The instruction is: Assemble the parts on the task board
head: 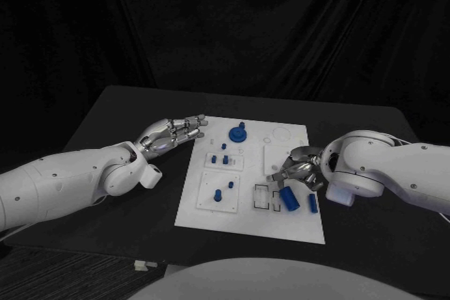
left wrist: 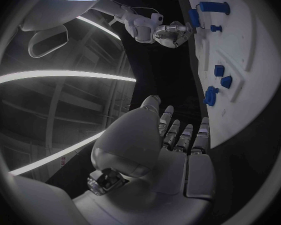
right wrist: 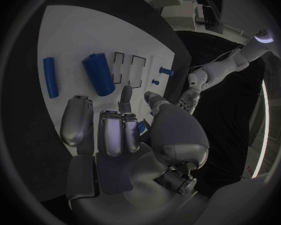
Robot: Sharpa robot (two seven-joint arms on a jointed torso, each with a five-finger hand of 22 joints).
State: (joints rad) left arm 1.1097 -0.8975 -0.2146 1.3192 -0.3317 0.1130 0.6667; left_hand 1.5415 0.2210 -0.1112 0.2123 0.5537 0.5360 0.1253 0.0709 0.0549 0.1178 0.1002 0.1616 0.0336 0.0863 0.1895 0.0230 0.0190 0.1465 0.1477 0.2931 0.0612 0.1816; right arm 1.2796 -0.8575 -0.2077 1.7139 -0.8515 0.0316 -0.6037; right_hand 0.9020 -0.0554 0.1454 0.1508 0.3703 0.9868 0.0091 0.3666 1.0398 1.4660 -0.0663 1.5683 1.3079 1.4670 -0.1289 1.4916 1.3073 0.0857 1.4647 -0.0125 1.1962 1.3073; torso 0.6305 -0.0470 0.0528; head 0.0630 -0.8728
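Currently, status by item:

Task board: the white task board [head: 251, 212] lies flat in the middle of the black surface [head: 112, 222], between the two hands, so either arm can reach it.

Loose parts: a thick blue cylinder [head: 290, 198] and a slimmer blue bar [head: 312, 202] lie flat on the board just beyond the right hand's fingertips. Judged as not yet seated.

Empty slots: two rectangular outlines [right wrist: 129, 67] sit beside the cylinder, on its far side from the bar; probably the seats for these parts.

Seated parts: a round blue knob [head: 238, 134] stands close to the left hand's fingertips; small blue pegs [head: 223, 160] stand upright in the inset plates, between the two hands.

Right hand: the right hand [head: 298, 170] hovers palm-down over the board edge, fingers curved and apart, holding nothing; they touch neither part. Pose suits a reach toward the cylinder.

Left hand: the left hand [head: 173, 135] hangs over the surface just off the board's edge, fingers loosely bent, apart and empty. Judged as parked clear of the work.

Step in hand: approach to the cylinder, not yet grasped.
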